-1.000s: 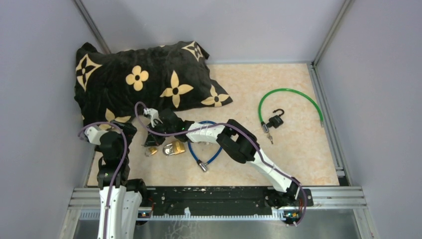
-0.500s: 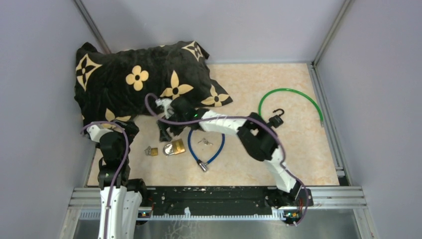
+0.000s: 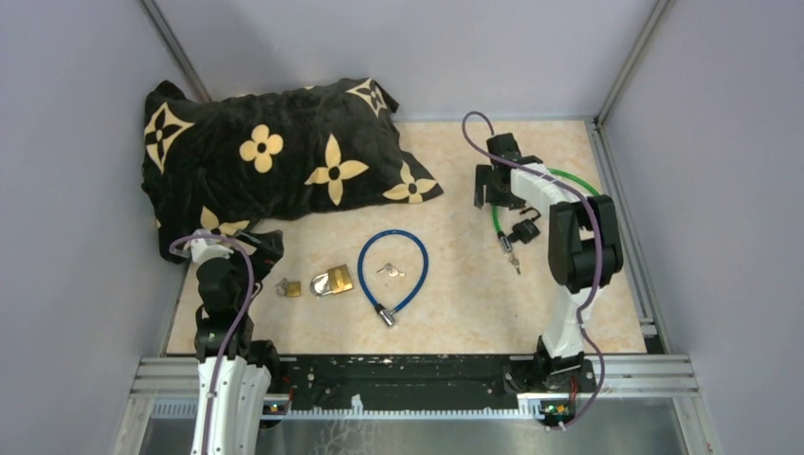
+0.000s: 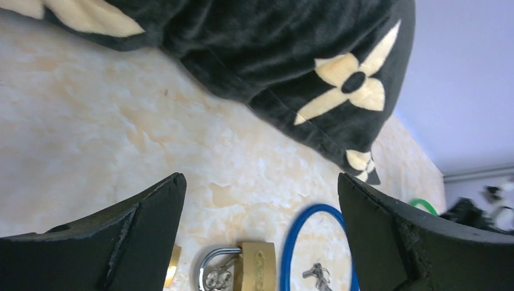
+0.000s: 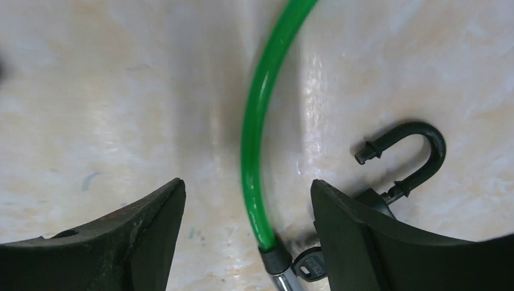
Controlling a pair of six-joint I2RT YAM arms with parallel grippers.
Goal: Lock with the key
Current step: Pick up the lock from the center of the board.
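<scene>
Right gripper sits at the far right of the table, over the near-left arc of the green cable. Fingers are spread wide with nothing held between the pads. In the right wrist view the gripper straddles the green cable, which runs down the middle of the gap and touches neither finger. Cannot tell how high the tips ride above the surface.

The black padlock lies just beside the cable's end, shackle swung open. The wrist view shows the free shackle leg clear of the body. A key sticks out of the lock on the near side, and its dark head shows at the bottom edge, next to the cable's metal tip.

Left gripper is at the near-left, close to the front edge of the black flowered pillow. Fingers are far apart and empty. In its own view the gripper looks over bare tabletop.

Ahead of it lies the brass padlock, silver shackle toward the left arm; whether that shackle is seated cannot be told. A smaller brass lock lies just left of it. The blue cable lock loops just to the right, with loose keys lying inside the loop.
</scene>
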